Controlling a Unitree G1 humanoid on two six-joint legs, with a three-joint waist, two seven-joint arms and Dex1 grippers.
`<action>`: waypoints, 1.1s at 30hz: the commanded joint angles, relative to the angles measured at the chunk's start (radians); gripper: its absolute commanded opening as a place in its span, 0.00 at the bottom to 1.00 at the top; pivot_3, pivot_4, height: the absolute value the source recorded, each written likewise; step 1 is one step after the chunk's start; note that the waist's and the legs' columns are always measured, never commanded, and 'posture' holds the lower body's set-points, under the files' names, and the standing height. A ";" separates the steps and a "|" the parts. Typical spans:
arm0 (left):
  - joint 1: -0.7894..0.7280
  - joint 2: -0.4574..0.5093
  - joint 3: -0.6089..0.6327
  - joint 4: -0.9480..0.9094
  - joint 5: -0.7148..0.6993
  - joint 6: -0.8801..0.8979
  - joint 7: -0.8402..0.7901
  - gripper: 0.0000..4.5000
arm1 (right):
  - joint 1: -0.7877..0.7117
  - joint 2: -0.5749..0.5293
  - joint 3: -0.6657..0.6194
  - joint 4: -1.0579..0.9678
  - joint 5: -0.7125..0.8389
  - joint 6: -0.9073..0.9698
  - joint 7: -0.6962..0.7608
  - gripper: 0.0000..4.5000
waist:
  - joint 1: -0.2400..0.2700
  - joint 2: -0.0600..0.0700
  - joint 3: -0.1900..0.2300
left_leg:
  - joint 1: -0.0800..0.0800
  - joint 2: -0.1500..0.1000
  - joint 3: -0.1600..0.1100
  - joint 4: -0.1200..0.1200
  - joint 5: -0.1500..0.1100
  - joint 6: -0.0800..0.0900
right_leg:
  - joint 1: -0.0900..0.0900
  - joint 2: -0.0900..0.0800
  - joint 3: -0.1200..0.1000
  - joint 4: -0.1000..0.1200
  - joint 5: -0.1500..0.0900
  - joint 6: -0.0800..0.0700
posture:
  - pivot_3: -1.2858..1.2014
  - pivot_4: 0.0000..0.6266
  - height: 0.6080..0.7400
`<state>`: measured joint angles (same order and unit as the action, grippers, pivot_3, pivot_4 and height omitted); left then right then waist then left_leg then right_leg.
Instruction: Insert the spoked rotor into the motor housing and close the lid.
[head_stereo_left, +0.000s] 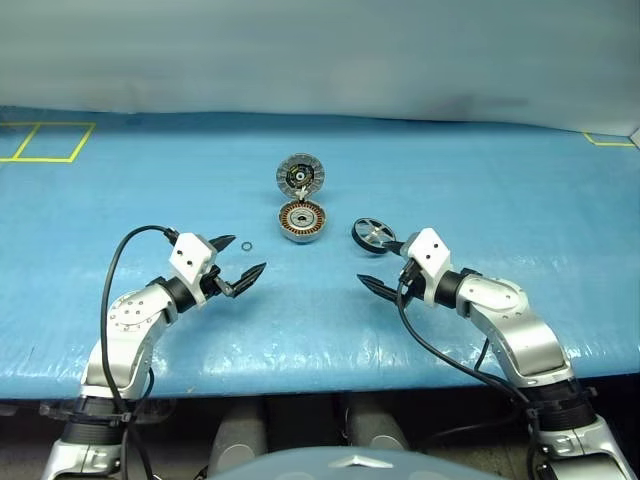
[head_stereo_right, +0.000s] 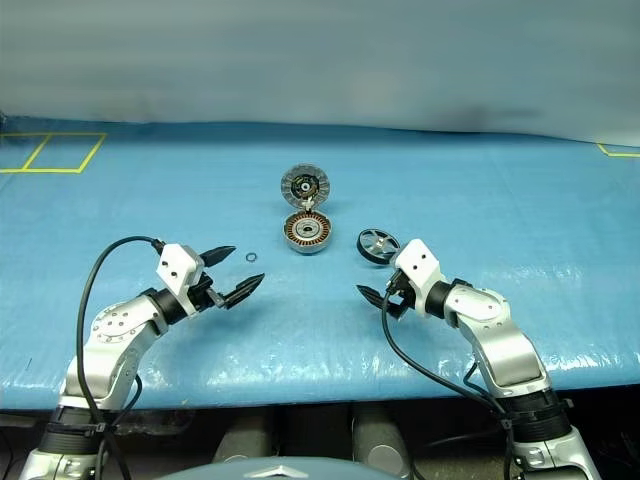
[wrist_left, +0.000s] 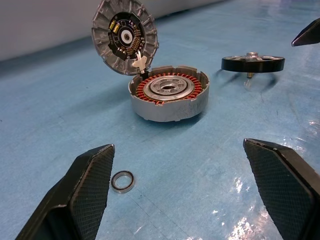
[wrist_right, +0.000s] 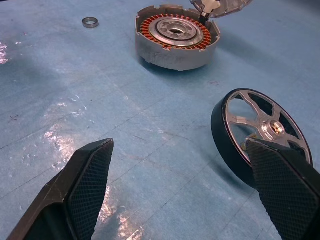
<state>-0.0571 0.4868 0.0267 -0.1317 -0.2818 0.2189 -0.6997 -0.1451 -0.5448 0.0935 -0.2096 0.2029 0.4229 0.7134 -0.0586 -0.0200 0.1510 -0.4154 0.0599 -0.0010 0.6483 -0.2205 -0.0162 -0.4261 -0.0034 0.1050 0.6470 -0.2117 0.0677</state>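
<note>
The motor housing (head_stereo_left: 302, 220), a silver cup with copper windings, sits mid-table on the blue mat. The lid (head_stereo_left: 300, 176) stands tilted open at the housing's far edge, its inner face toward me. To the right of the housing, the spoked rotor (head_stereo_left: 373, 235) with its dark rim and silver spokes rests on the mat. My left gripper (head_stereo_left: 249, 253) hovers open and holds nothing, left of the housing. My right gripper (head_stereo_left: 373, 262) is open and holds nothing too. One of its fingers (wrist_right: 285, 185) is close beside the rotor (wrist_right: 262, 132).
A tiny thin ring (head_stereo_left: 246, 245) lies on the mat near the left gripper's fingertips. Yellow tape squares (head_stereo_left: 45, 140) mark the far left of the mat. The table's front edge (head_stereo_left: 320, 375) runs just below both arms.
</note>
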 joint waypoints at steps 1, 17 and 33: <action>-0.026 0.033 -0.008 -0.003 0.017 0.016 -0.018 1.00 | -0.001 0.003 -0.013 -0.032 0.003 -0.018 -0.007 0.99 | 0.000 0.000 0.000 | 0.000 0.000 0.000 0.000 0.000 0.000 | 0.000 0.000 0.000 0.000 0.000 0.000 | 0.52 0.24 1.00; -0.790 0.227 -0.518 0.412 0.548 -0.224 -0.425 1.00 | -0.038 0.007 0.006 -0.004 -0.002 -0.017 -0.002 0.99 | 0.022 0.000 0.000 | -0.002 -0.001 0.000 0.000 0.000 0.001 | -0.001 0.001 0.001 0.000 0.000 0.000 | 0.52 0.24 1.00; -1.297 -0.036 -0.809 0.975 0.858 -0.662 -0.657 1.00 | 0.128 -0.014 -0.037 -0.185 0.040 0.020 -0.024 0.99 | 0.023 -0.001 0.001 | -0.006 -0.001 -0.002 0.003 -0.002 0.003 | -0.002 0.002 0.001 -0.001 -0.001 0.000 | 0.52 0.24 1.00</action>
<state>-1.3078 0.4595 -0.7765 0.8239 0.5465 -0.4105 -1.3536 -0.0229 -0.5475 0.0859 -0.3443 0.2249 0.4325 0.6928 -0.0357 -0.0210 0.1518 -0.4215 0.0592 -0.0029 0.6516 -0.2223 -0.0129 -0.4283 -0.0014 0.1058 0.6464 -0.2128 0.0677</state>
